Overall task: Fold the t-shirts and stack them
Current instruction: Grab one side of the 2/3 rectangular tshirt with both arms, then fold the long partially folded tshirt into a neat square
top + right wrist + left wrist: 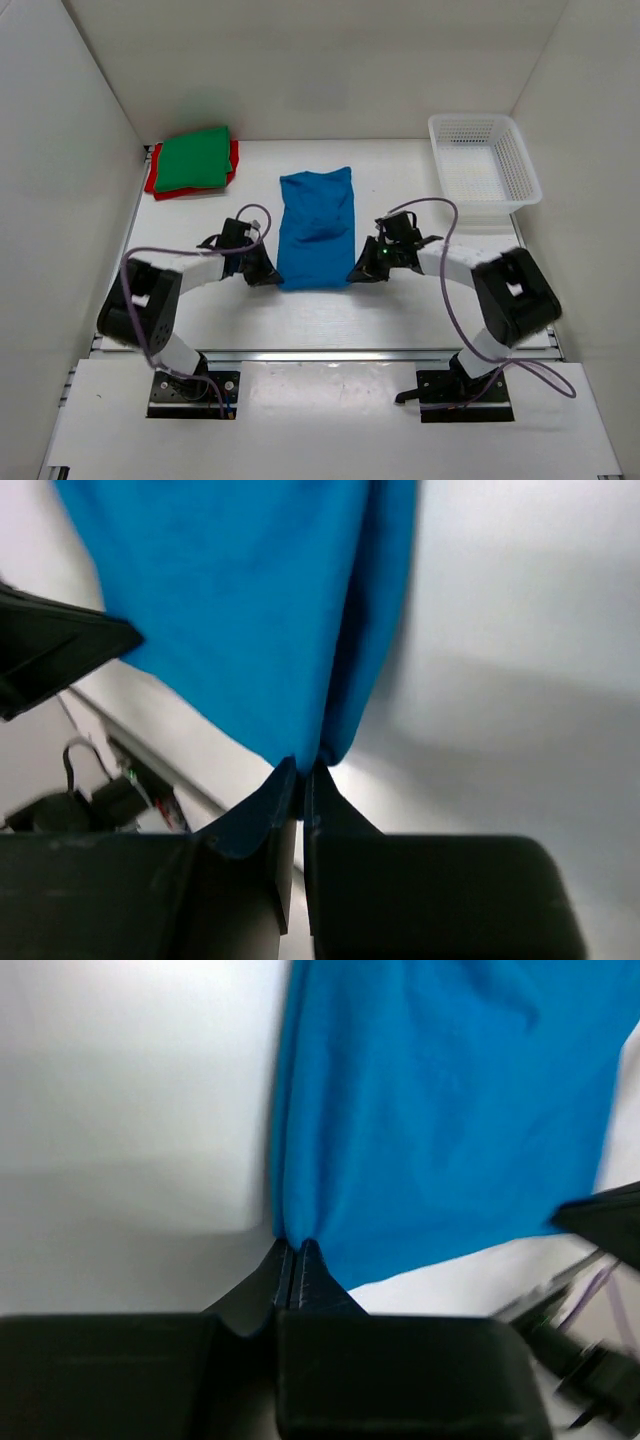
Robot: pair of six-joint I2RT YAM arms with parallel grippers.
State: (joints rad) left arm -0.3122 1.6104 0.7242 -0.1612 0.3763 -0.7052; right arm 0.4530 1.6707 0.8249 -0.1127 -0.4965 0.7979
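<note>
A: Position of the blue t-shirt (316, 230)?
B: Flat in the middle of the table (400, 310) as a long, partly folded strip; hem at the near end; the green t-shirt (195, 158) lies folded on the red t-shirt (152, 182) at the far left corner, well apart.
A: Tool state?
B: Left gripper (268, 272) — fingers pressed together on the near left corner of the hem; right gripper (358, 272) likewise on the near right corner; both wrist views show the tips nipping only the outermost edge of cloth.
A: Failure modes from here?
B: Three seem likely; the bite is shallow, so a corner may slip free on lifting; a pinch may hold the top layer alone, so the lower layers would sag and open the fold; unequal travel of the two arms would skew the hem — result: a crooked rectangle, a poor fit for the stack.
</note>
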